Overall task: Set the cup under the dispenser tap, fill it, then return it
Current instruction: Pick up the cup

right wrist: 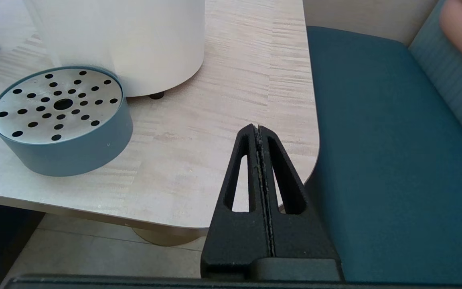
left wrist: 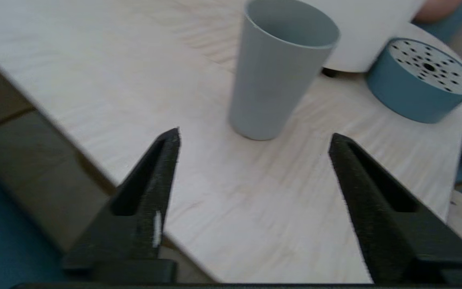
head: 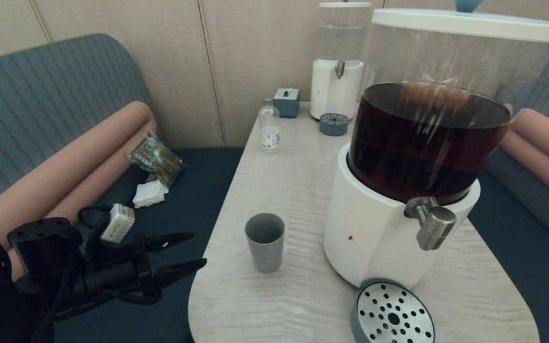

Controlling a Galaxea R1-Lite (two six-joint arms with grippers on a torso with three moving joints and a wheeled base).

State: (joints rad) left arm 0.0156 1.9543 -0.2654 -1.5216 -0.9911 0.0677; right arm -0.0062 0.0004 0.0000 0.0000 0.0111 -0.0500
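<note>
The grey cup [head: 265, 247] stands upright and empty on the light wooden table [head: 293, 190], left of the big white-based dispenser [head: 379, 233] of dark brown liquid. The dispenser tap [head: 434, 224], a stubby steel spout, juts out over the round perforated drip tray [head: 392, 314]. My left gripper [head: 199, 247] hovers open at the table's left edge, pointing at the cup, a short way from it. In the left wrist view the cup [left wrist: 275, 76] stands beyond my open left gripper [left wrist: 255, 136]. My right gripper [right wrist: 258, 129] is shut and empty over the table's near right corner.
A clear glass bottle [head: 269, 126], a small grey box [head: 286, 101] and a smaller clear-liquid dispenser [head: 339, 71] with its own drip tray [head: 334, 124] stand at the table's far end. Blue bench seats flank the table; a snack packet [head: 155, 157] lies on the left one.
</note>
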